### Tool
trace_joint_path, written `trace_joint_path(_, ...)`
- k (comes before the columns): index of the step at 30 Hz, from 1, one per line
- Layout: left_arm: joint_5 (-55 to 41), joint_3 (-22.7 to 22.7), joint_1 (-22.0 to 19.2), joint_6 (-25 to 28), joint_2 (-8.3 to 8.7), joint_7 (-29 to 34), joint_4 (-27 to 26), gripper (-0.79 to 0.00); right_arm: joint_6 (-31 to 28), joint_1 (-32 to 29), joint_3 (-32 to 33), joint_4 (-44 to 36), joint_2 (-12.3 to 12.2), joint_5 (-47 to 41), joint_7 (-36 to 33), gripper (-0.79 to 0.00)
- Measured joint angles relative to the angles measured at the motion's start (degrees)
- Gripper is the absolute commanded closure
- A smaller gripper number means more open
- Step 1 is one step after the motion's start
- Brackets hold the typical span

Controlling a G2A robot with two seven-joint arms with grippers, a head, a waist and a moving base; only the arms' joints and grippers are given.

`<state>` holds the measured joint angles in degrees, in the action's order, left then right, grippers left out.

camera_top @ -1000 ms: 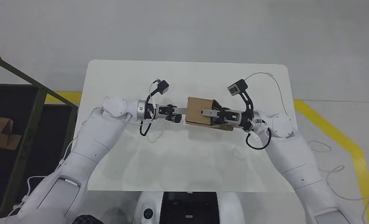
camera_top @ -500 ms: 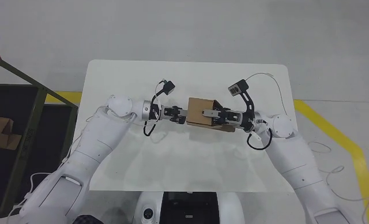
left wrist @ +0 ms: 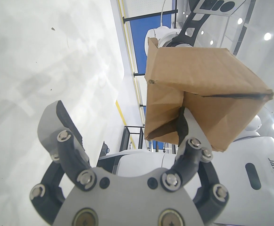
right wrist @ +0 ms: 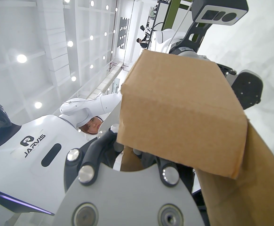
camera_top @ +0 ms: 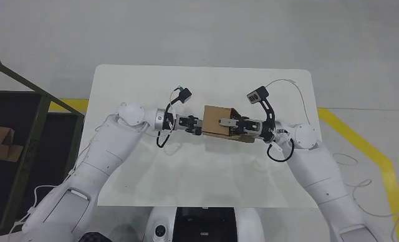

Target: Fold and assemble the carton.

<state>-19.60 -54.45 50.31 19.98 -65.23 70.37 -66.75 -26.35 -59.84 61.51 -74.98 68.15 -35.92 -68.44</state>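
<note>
Brown corrugated cardboard carton (camera_top: 214,114) (left wrist: 198,71) (right wrist: 174,99), partly erected, is held above the middle of the white rectangular table (camera_top: 124,92) (left wrist: 45,48), between the two arms. The left gripper (camera_top: 198,125) (left wrist: 120,109) meets the carton's left end with its jaws spread wide. One finger is tucked into the gap between the end flaps, its black pad against the cardboard, while the other stands apart from the carton, on the table side. The right gripper (camera_top: 227,123) pinches the carton from the opposite end, one pale finger lying along the top panel. A loose flap projects beside this gripper. The carton hangs in the air, clear of the table.
</note>
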Motion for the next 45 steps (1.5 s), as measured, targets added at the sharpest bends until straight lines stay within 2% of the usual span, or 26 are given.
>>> trace_joint_path(6,0.0,-0.2,-0.2,0.2,-0.03,-0.5,0.6,-0.785,0.0,0.1,0.1,-0.1,0.0,0.3,0.0,0.000)
trace_joint_path(15,-0.2,-3.9,1.1,1.2,1.09,-1.5,2.4,-0.785,0.2,0.1,0.8,0.2,-0.1,1.2,0.3,0.000)
trace_joint_path(27,-2.0,-8.7,4.8,4.5,2.57,-1.7,-1.3,-0.785,0.6,0.5,0.8,0.4,-0.2,3.0,0.1,0.000)
trace_joint_path(30,-1.3,-9.7,5.7,8.1,2.84,-2.1,-2.4,-0.785,1.0,0.9,1.1,0.6,-0.4,4.4,0.2,0.000)
trace_joint_path(36,4.9,-12.0,7.1,19.1,3.29,-8.9,-3.7,-0.785,2.2,1.6,2.3,0.9,-0.8,5.6,-0.4,0.000)
trace_joint_path(40,14.3,-13.0,8.1,29.4,3.66,-15.3,-5.6,-0.785,4.3,1.9,3.0,1.1,-1.0,4.3,-1.6,0.000)
trace_joint_path(45,26.5,-13.6,9.4,37.8,4.05,-24.6,-7.9,-0.785,6.7,2.6,3.2,1.7,-1.1,2.4,-3.0,0.000)
